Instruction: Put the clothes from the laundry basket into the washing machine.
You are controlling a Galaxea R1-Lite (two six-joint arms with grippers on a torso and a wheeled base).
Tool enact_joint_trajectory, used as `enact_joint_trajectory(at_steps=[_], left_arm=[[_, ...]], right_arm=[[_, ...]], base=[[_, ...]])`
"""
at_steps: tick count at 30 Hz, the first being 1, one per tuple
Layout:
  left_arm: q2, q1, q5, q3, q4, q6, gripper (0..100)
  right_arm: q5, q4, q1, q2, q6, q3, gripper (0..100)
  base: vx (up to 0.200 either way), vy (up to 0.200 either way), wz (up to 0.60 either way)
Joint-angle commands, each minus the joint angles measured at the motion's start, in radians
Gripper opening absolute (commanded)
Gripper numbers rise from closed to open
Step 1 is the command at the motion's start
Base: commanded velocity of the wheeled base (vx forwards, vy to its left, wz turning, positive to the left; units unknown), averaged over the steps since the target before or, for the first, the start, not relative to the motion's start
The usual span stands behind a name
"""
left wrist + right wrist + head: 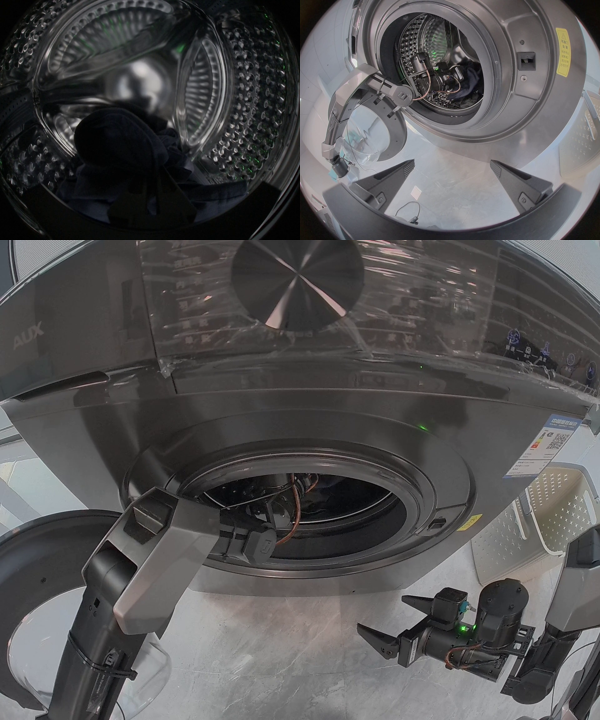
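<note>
The left gripper [153, 190] is deep inside the drum [250, 78] of the washing machine [312, 396], right against a heap of dark blue clothes [118, 140] lying on the drum's lower wall; its fingers are nearly shut, most likely clamped on the cloth. The right gripper [381, 613] hangs over the floor [281, 646] below the machine's front edge with its fingers spread wide and nothing between them, near the white laundry basket [562, 515] at the machine's right corner.
</note>
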Motion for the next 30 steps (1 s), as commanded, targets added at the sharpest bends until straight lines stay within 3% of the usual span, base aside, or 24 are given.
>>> enact_joint_trajectory(at_steps=[1,5,6,13,18,19,20,24,30], left_arm=[[0.062,0.013,0.018,-0.084,-0.017,0.003,0],[0.060,0.005,0.018,-0.080,-0.010,0.004,0],[0.060,0.004,0.016,-0.081,-0.010,0.004,100],[0.050,-0.021,0.018,-0.070,-0.007,0.000,100],[-0.016,-0.044,0.019,0.039,0.003,0.004,100],[-0.067,-0.054,0.018,0.131,0.007,0.012,100],[-0.072,-0.054,0.018,0.137,0.007,0.014,100],[-0.210,-0.091,0.004,0.390,-0.010,0.072,100],[-0.394,-0.174,-0.068,0.784,-0.077,0.089,100]], right_arm=[[0.000,-0.001,0.000,0.000,0.000,-0.002,100],[0.000,-0.001,0.000,0.000,0.000,-0.004,100],[0.000,-0.001,-0.002,0.000,-0.001,-0.004,100],[0.000,-0.001,-0.005,-0.001,0.000,-0.002,100],[0.000,-0.001,0.000,-0.001,0.000,0.004,100],[0.000,-0.001,-0.003,-0.003,-0.001,0.008,100],[0.000,-0.001,-0.003,-0.003,-0.001,0.008,100],[0.002,-0.001,-0.005,-0.017,-0.001,0.027,100],[0.008,0.001,0.006,-0.075,-0.006,0.076,100]], base=[[0.000,0.000,0.00],[0.000,0.000,0.00],[0.000,0.000,0.00],[0.000,0.000,0.00],[0.000,0.000,0.00],[0.000,0.000,0.00],[0.000,0.000,0.00],[0.000,0.000,0.00],[0.000,0.000,0.00]])
